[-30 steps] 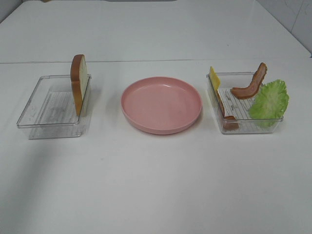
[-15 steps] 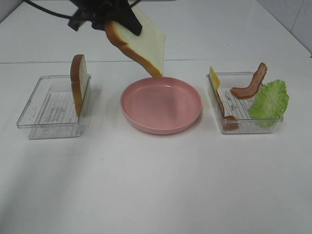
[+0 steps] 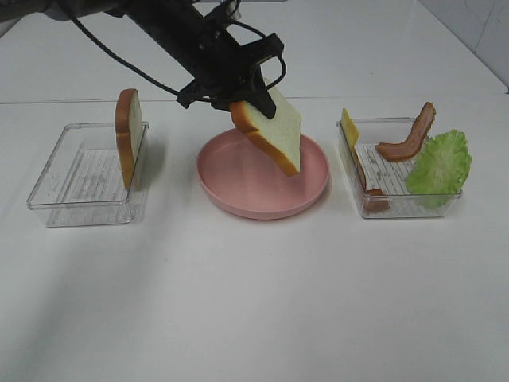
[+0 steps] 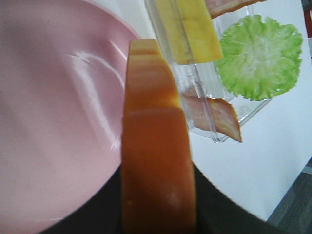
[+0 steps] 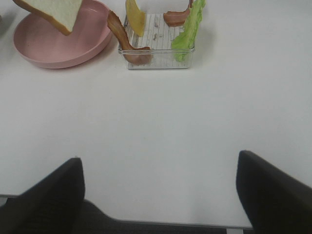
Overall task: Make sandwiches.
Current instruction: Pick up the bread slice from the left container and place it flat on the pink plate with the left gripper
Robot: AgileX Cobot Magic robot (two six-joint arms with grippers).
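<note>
My left gripper (image 3: pixel 238 94) is shut on a white bread slice (image 3: pixel 276 131) with brown crust and holds it tilted, its lower corner just over the round pink plate (image 3: pixel 231 175). In the left wrist view the crust (image 4: pixel 156 161) fills the middle above the plate (image 4: pixel 53 122). A second bread slice (image 3: pixel 129 135) stands on edge in the left clear tray (image 3: pixel 75 179). The right clear tray (image 3: pixel 398 203) holds yellow cheese (image 3: pixel 350 127), bacon strips (image 3: pixel 409 139) and a lettuce leaf (image 3: pixel 440 163). My right gripper (image 5: pixel 161 195) is open and empty over bare table, short of that tray (image 5: pixel 156 61).
The white table's back edge line runs behind the trays. In the right wrist view the bread (image 5: pixel 53 12), plate (image 5: pixel 58 48), cheese (image 5: pixel 135 17), bacon (image 5: pixel 124 41) and lettuce (image 5: pixel 187 29) lie ahead.
The left arm came in from the back left with the bread slice, then moved right and down until the slice hangs just over the plate. Nothing else moved.
</note>
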